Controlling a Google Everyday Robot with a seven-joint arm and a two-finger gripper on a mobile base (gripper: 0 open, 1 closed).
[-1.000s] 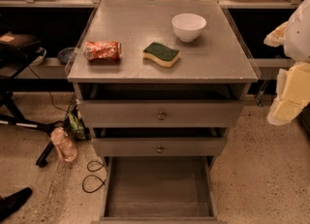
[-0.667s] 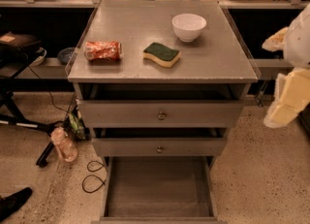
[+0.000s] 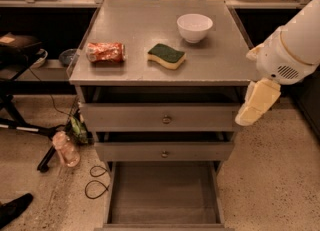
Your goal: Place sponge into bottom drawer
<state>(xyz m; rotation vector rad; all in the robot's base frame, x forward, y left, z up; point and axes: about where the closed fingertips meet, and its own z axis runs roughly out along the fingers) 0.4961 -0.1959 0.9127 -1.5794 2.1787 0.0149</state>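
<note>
The sponge [image 3: 166, 55], yellow with a dark green face up, lies on the grey cabinet top [image 3: 145, 22] near its front edge, at the centre. The bottom drawer [image 3: 162, 192] is pulled out below and its flat grey floor is bare. My gripper [image 3: 256, 104] hangs at the cabinet's right front corner, above the level of the top, well to the right of the sponge. It holds nothing that I can see.
A white bowl [image 3: 194, 27] stands behind and to the right of the sponge. A red drink can [image 3: 105, 52] lies to its left. Two upper drawers with brass knobs [image 3: 166, 119] are shut. A plastic bottle [image 3: 66, 148] and cables [image 3: 96, 184] lie on the floor at left.
My arm and gripper have moved left, from clear of the cabinet to its right front corner. The sponge, bowl, can and drawers have not moved.
</note>
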